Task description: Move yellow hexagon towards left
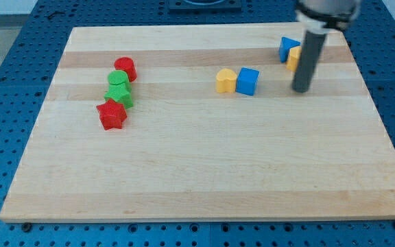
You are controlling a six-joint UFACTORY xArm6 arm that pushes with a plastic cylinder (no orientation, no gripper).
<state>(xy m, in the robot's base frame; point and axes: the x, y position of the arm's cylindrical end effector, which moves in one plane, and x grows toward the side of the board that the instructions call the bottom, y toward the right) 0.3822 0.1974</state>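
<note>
A yellow heart-shaped block (pixel 225 80) sits at the board's upper middle, touching a blue cube (pixel 247 81) on its right. A second yellow block (pixel 293 59) lies at the upper right, mostly hidden behind my rod, so I cannot make out its shape. It touches a blue block (pixel 289 48). My tip (pixel 300 90) rests on the board just below that pair, to the right of the blue cube and apart from it.
At the left, a red cylinder (pixel 125 68), two green blocks (pixel 118 79) (pixel 121 96) and a red star (pixel 112 114) form a tight slanted line. The wooden board (pixel 197 171) is edged by a blue perforated table.
</note>
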